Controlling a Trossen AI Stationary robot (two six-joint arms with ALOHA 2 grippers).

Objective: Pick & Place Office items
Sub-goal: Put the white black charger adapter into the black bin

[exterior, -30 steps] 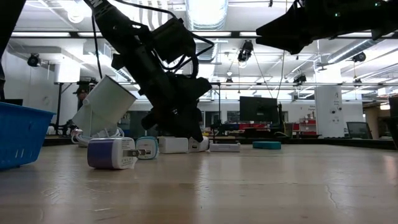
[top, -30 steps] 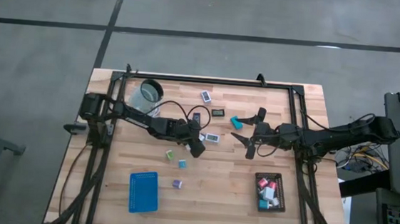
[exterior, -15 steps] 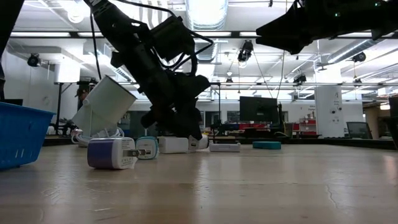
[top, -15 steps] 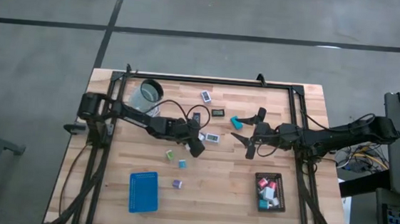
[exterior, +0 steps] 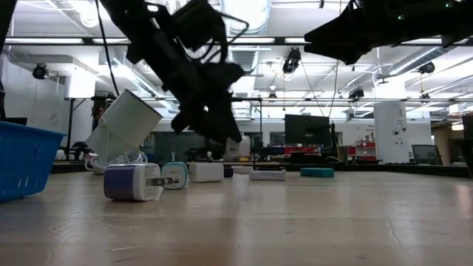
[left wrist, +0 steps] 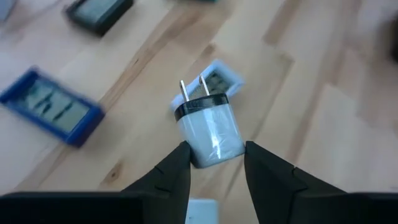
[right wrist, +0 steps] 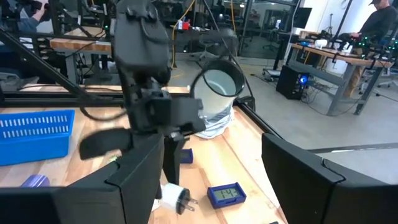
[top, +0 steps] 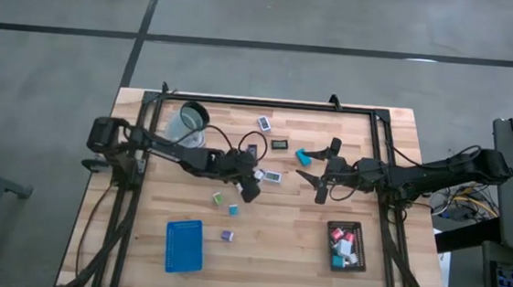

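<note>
The left claw [left wrist: 216,163] holds a small white plug [left wrist: 209,129] by its body, prongs pointing away from the fingers, so the piece hangs clear of the desk [top: 276,246] for carrying; in the high view this claw [top: 249,188] sits just left of the desk's centre, and from the low view it [exterior: 220,133] is lifted off the wood. The grip is narrow — set to the width of the plug rather than shut tight. The right claw [top: 314,179] waits wide and holding nothing, hovering right of centre with its fingers spread toward a teal block [top: 302,155] at about 11 o'clock from it, likely its next pick. The black tray [top: 346,247] at roughly 4 o'clock on the desk already carries several sorted pieces, while the blue tray [top: 183,245] lies at about 7 o'clock. The remaining office items lie loose — two small display cards [top: 278,144] near 12 o'clock, a white card [top: 273,175] just beside the left claw, and little green and purple blocks [top: 218,198] below it. A clear cup [top: 189,124] lies tipped toward 10 o'clock, out of the way.
</note>
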